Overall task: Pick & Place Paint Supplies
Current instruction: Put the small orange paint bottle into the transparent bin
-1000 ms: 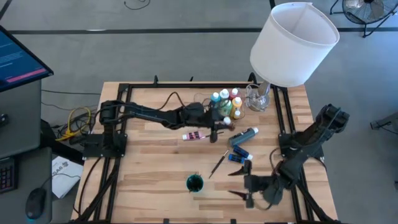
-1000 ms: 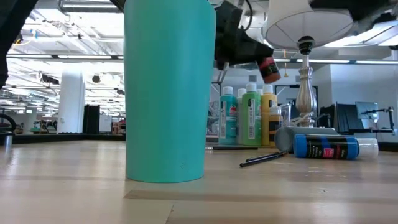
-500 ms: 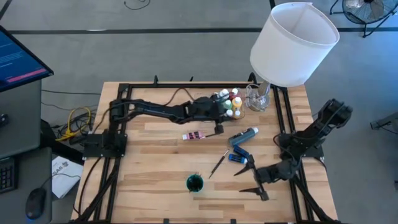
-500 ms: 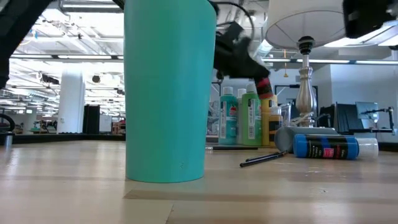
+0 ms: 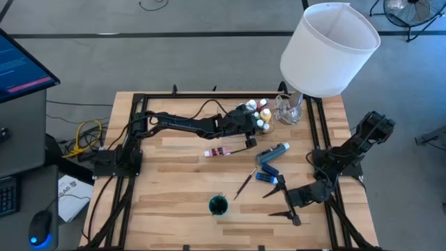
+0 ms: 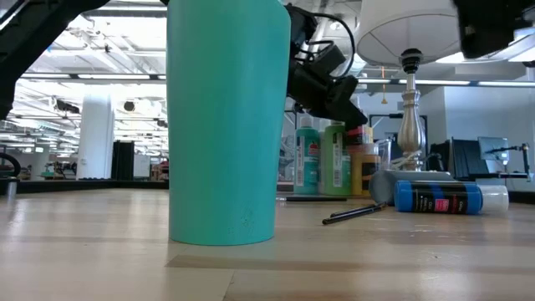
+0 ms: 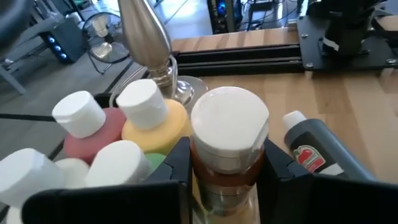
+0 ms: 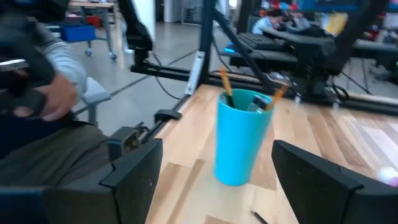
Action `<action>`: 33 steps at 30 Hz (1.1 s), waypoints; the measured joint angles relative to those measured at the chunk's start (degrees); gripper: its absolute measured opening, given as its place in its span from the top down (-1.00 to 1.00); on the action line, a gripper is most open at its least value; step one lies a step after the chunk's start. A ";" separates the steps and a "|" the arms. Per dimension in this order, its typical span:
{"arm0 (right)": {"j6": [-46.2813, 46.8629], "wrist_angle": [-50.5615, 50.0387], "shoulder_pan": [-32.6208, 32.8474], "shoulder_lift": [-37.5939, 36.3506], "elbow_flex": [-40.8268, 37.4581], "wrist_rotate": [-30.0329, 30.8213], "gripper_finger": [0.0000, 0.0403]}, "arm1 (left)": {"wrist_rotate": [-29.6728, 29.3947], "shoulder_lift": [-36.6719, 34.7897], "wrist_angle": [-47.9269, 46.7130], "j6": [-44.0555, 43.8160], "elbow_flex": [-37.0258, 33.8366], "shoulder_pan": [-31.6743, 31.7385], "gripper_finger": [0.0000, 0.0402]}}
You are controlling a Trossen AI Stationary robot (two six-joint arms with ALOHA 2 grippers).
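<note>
- Left gripper [image 7: 227, 171] clamped on a white-capped orange-brown bottle [image 7: 228, 146], held at the standing bottle cluster [image 5: 254, 115] beside the lamp base [image 5: 290, 108].
- Right gripper [image 5: 282, 203] fingers apart, near the table's front right edge, holding nothing.
- Left to place, by my reading: pink bottle [image 5: 219, 152], grey bottle [image 5: 273, 152], two blue bottles [image 5: 267, 177], brush [image 5: 244, 185].
- Teal cup [image 5: 218, 205] holds brushes.

The table [image 5: 174, 181] is pale wood with a smooth, lightly grained matt top, and the teal cup [image 6: 221, 117] on it looks like smooth matt plastic. The paint bottles [image 7: 149, 124] have glossy plastic bodies with matt white caps, while the lamp base [image 7: 146, 37] behind them is polished, shiny metal under a matt white lampshade [image 5: 327, 49].
</note>
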 joint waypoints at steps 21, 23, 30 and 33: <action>-1.76 0.77 3.08 0.00 0.00 0.42 -0.47 | -7.82 5.77 4.14 -4.92 -0.04 -2.57 0.73; -1.76 0.75 3.08 0.00 0.00 0.40 -0.47 | -7.78 5.75 4.08 -6.01 -0.04 -2.50 0.72; -1.61 0.73 3.08 0.00 0.00 0.40 -0.47 | -7.44 5.75 3.59 -8.10 -0.04 -2.36 0.72; -1.61 0.73 3.08 0.01 0.00 0.41 -0.47 | -7.41 5.73 3.50 -8.14 -0.04 -2.36 0.72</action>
